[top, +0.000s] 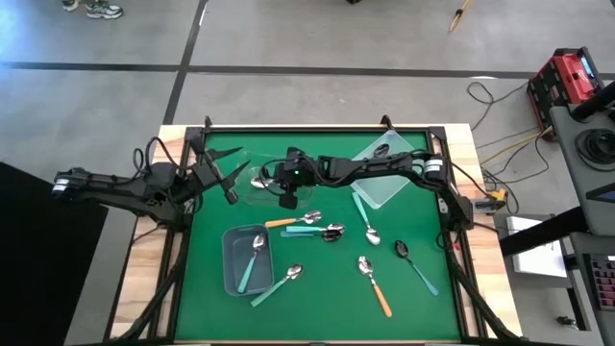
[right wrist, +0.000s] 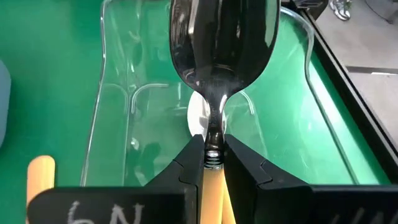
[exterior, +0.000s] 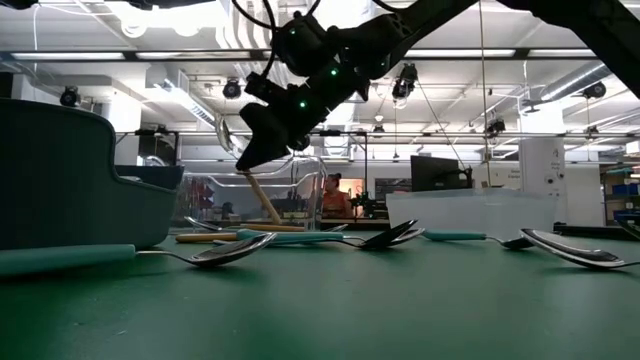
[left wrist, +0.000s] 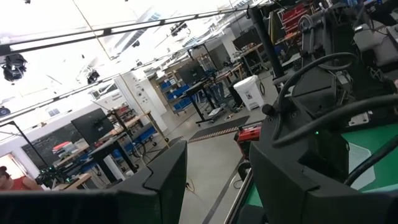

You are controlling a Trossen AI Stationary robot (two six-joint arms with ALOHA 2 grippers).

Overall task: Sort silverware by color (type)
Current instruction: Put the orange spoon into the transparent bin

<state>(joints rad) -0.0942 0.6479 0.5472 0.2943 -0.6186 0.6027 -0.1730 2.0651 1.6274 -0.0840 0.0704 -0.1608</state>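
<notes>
The right end effector (right wrist: 211, 163) is clenched on an orange-handled spoon (right wrist: 221, 56) and holds it over the clear bin (top: 252, 183) near the far-left part of the green counter (top: 317, 298). The grey-blue bin (top: 233, 274) near the front-left holds one teal-handled spoon (top: 254, 261). Other spoons (top: 325, 232) lie loose in the middle of the counter. A translucent bin stands at the far-right corner. The left end effector (top: 229, 173) waits with fingers apart at the far-left edge, grasping nothing. Whether something already lies in the clear bin is hard to see.
</notes>
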